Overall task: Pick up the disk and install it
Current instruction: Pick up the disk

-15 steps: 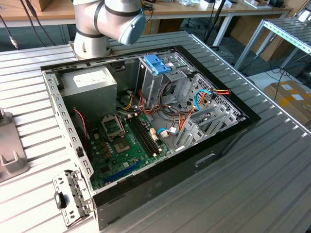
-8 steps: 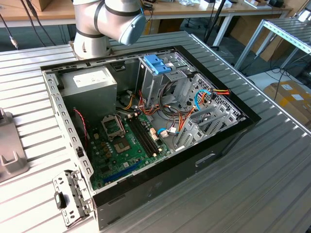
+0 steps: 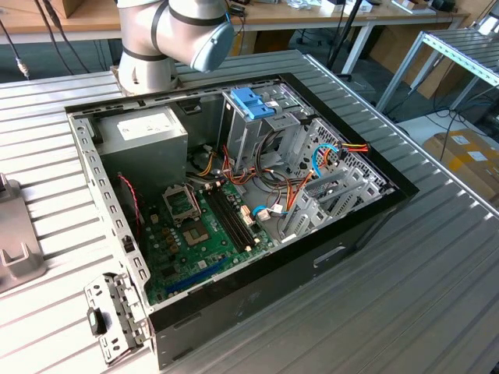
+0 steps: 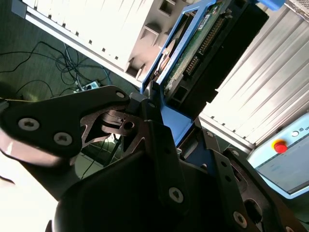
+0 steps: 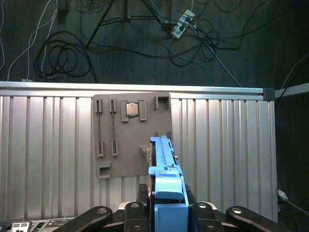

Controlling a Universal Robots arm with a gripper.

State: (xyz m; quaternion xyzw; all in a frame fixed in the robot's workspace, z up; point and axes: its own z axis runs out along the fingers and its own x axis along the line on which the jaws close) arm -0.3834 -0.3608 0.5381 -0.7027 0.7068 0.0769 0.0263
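Ribbed table (image 5: 48, 145), grey tray (image 5: 130, 145) on it. Gripper (image 5: 168, 207) clenched on the disk (image 5: 164, 154), held edge-on above the tray. That grip probably suits a bay in the case (image 3: 234, 312).

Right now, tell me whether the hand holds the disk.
Yes, in the first wrist view the disk stands clamped in the hand.

disk (image 5: 166, 164) framed in smooth light blue plastic, ribbed bare metal table (image 5: 231, 145), matt grey holder plate (image 5: 125, 145)
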